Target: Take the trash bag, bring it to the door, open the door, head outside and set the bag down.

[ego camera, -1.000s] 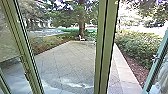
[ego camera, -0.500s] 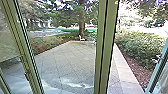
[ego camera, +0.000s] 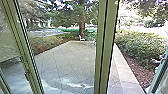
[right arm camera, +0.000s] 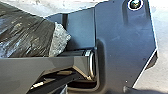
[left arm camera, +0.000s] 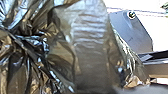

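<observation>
Outside, beyond green door frames [ego camera: 105, 50], paving [ego camera: 67, 58] stretches to a tree [ego camera: 81, 21] past its far edge; shrubs [ego camera: 140, 47] border its right side. Close before the left wrist, the dark, glossy trash bag [left arm camera: 90, 37] bunches into folds. The right wrist faces the robot's plate [right arm camera: 122, 37], bag alongside. Whether either gripper is spread or pinching, I cannot tell.

The glass door [ego camera: 159, 76] at the head view's right sits farther toward that edge than before, uncovering more of the brown bed [ego camera: 143, 72] beside the paving.
</observation>
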